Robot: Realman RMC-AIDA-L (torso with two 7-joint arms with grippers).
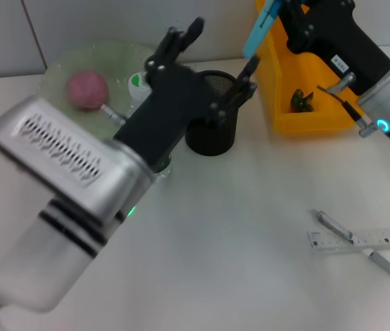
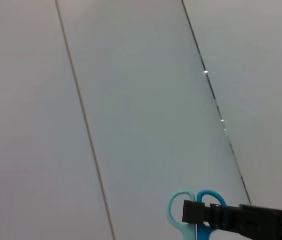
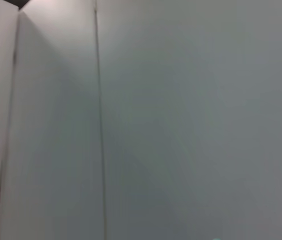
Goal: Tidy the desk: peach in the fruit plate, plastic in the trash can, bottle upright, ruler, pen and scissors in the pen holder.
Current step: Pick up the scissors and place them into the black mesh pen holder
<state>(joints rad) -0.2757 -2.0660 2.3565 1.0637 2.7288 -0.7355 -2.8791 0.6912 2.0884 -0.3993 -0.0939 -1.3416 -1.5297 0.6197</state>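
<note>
The white bench (image 1: 250, 227) carried the work. In the head view, the left gripper (image 1: 208, 65), released with fingers spread, hung over the black pen holder (image 1: 212, 134). The peach (image 1: 86, 89) lay in the fruit plate (image 1: 60, 69) at 10 o'clock. The right gripper (image 1: 277, 14), at 1 o'clock over the orange trash can (image 1: 305, 114), grasped the scissors (image 1: 258, 31). Ruler (image 1: 374, 240) and pen (image 1: 360, 245) lay crossed at 4 o'clock. The left wrist view showed the wall (image 2: 131, 100) and the scissors' handles. The right wrist view showed only wall.
</note>
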